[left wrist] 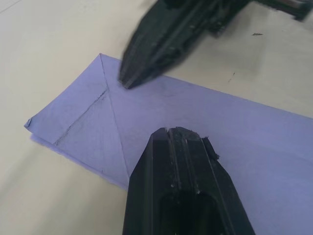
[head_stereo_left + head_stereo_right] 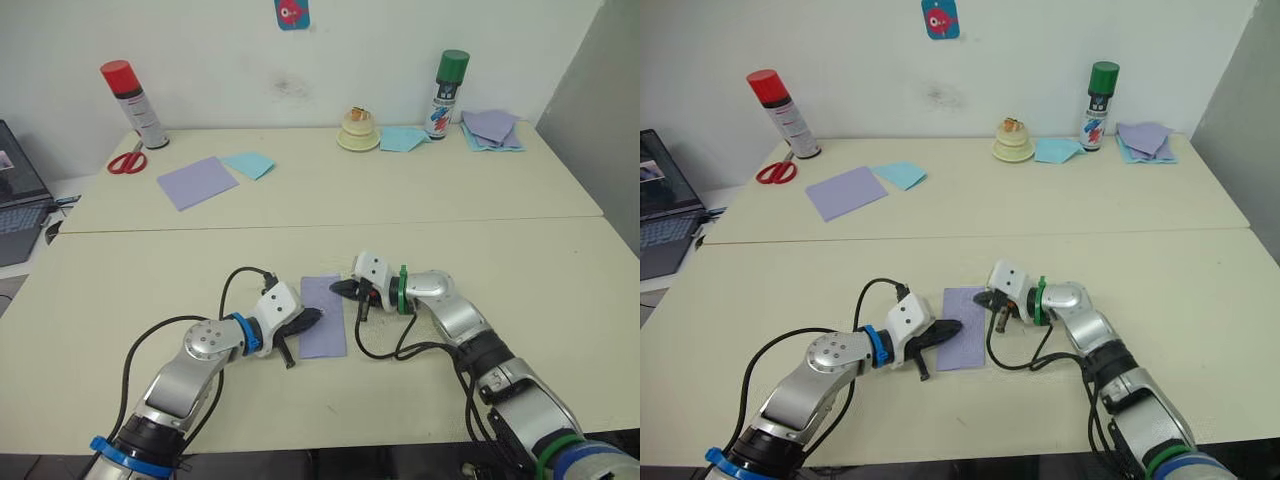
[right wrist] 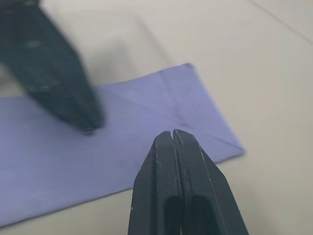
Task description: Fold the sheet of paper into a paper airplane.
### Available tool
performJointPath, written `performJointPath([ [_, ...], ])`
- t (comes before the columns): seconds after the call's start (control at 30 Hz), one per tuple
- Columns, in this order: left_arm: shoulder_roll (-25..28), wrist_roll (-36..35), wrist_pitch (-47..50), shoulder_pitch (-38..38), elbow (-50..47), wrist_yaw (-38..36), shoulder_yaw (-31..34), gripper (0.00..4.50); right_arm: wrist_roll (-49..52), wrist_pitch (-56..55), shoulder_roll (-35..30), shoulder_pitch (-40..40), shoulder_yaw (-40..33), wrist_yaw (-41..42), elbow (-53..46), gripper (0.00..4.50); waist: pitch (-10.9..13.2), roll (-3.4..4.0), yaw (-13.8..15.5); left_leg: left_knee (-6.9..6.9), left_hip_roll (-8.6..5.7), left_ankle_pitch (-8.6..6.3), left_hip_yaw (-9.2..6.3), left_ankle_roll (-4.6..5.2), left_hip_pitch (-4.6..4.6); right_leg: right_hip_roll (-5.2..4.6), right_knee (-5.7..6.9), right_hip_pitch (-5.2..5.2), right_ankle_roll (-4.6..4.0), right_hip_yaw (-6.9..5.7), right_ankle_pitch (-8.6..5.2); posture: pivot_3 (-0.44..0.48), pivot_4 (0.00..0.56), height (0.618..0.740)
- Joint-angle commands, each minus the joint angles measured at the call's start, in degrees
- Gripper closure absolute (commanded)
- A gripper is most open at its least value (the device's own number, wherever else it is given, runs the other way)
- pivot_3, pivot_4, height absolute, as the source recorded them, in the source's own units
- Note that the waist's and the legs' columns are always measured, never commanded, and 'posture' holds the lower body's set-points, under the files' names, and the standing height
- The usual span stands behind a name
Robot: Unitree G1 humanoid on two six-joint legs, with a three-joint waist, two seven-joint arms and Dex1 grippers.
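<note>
Here the sheet of paper (image 2: 322, 314) lay flat on the counter (image 2: 150, 280), folded narrow, long axis running away from the robot. The left hand (image 2: 308, 318) and right hand (image 2: 338, 287), both clenched empty, pressed its opposite long edges.

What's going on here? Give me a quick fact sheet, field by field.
Work piece: sheet of paper, lavender, folded into a long strip with crease lines, flat on the table
Left pincer: shut, tip over the sheet's left side
Right pincer: shut, tip at the sheet's far right corner
Progress: no airplane shape yet
Far side of table: scissors, two spray cans, spare paper sheets
</note>
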Motion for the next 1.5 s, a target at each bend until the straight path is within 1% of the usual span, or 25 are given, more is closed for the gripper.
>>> performJointPath([
  [0.03, 0.31, 3.09, -0.01, 1.33, 4.43, 0.87, -0.76, 4.5, -1.92, -2.17, -0.65, -1.22, -1.89, -3.41, 7.72, 4.48, -0.02, -0.01, -0.04, 0.01, 0.0, 0.0, 0.0, 0.0, 0.05, 0.06, 0.0, 0.01, 0.01, 0.01, 0.01, 0.0, 0.15, 0.74],
  [0.17, 0.42, 3.25, -0.84, 1.86, 4.92, 0.79, -0.65, 4.5, -2.09, -4.36, -0.17, -3.16, -3.47, -5.81, 12.93, 4.48, -0.06, -0.01, -0.06, 0.01, 0.05, 0.01, 0.04, 0.0, 0.19, 0.14, 0.0, 0.08, 0.01, 0.07, 0.04, 0.0, 0.15, 0.74],
  [0.33, 0.35, 3.41, -1.03, 2.13, 4.81, 0.71, -0.91, 4.5, -1.89, -6.94, 0.35, -4.28, -4.28, -6.39, 14.41, 4.48, -0.15, 0.0, -0.07, 0.02, 0.08, 0.01, 0.04, -0.01, 0.25, 0.18, 0.0, 0.12, 0.0, 0.11, 0.08, 0.0, 0.15, 0.74],
  [0.4, 0.22, 3.47, -0.96, 1.78, 4.97, 0.63, -1.06, 4.5, 0.91, -6.46, 0.22, -3.76, -4.98, -1.97, 10.23, 4.48, -0.14, 0.0, -0.06, 0.02, 0.08, 0.02, 0.04, -0.01, 0.25, 0.19, 0.0, 0.12, 0.0, 0.11, 0.09, 0.0, 0.15, 0.74],
  [0.5, 0.05, 3.53, -0.89, 1.17, 5.35, 0.42, -1.22, 4.5, 5.81, -1.13, 0.04, -1.22, -5.69, 4.06, -1.09, 4.48, -0.14, 0.0, 0.03, 0.02, 0.08, 0.01, 0.0, -0.01, 0.16, 0.18, -0.01, 0.07, 0.0, 0.11, 0.09, 0.0, 0.15, 0.74],
  [0.57, -0.09, 3.63, -0.89, 0.97, 5.56, 0.31, -1.28, 4.5, 6.16, 1.04, -0.59, 0.22, -5.11, 5.26, -6.14, 4.48, -0.13, 0.02, -0.01, 0.01, 0.08, 0.01, -0.01, 0.0, -0.03, 0.17, 0.01, 0.07, 0.01, 0.12, 0.1, 0.0, 0.15, 0.74],
  [0.67, -0.25, 3.88, -1.1, 0.83, 5.86, 0.1, -1.58, 4.5, 5.69, 4.11, -1.12, 2.23, -3.93, 6.15, -10.66, 4.48, -0.13, 0.02, 0.02, 0.0, 0.1, 0.01, -0.04, -0.01, -0.18, 0.17, 0.03, -0.05, 0.0, 0.11, 0.11, 0.0, 0.15, 0.74],
  [0.87, -0.63, 4.11, -0.92, 0.78, 5.96, -0.16, -2.22, 4.5, -0.43, 5.25, -2.99, 4.74, 0.76, 5.61, -9.09, 4.48, -0.13, 0.03, 0.01, -0.01, 0.07, 0.01, -0.03, -0.01, -0.18, 0.18, -0.02, -0.1, 0.0, 0.09, 0.11, 0.0, 0.15, 0.74],
  [1.17, -0.48, 4.21, -0.65, 0.95, 6.23, -0.44, -2.0, 4.5, 0.12, 9.03, -5.77, 8.91, 5.43, 12.82, -15.38, 4.48, -0.34, 0.04, 0.03, -0.02, 0.08, 0.01, -0.01, 0.0, -0.12, 0.18, -0.05, 0.0, 0.01, 0.08, 0.11, 0.0, 0.15, 0.74],
  [1.5, -0.14, 3.88, 0.22, 2.05, 5.39, -0.29, -1.39, 4.5, -0.01, 11.84, -7.24, 12.15, 9.51, 17.76, -21.39, 4.48, -0.39, 0.04, 0.09, -0.03, 0.09, 0.01, -0.04, 0.0, 0.01, 0.17, -0.08, -0.01, 0.03, 0.09, 0.1, 0.0, 0.15, 0.74],
])
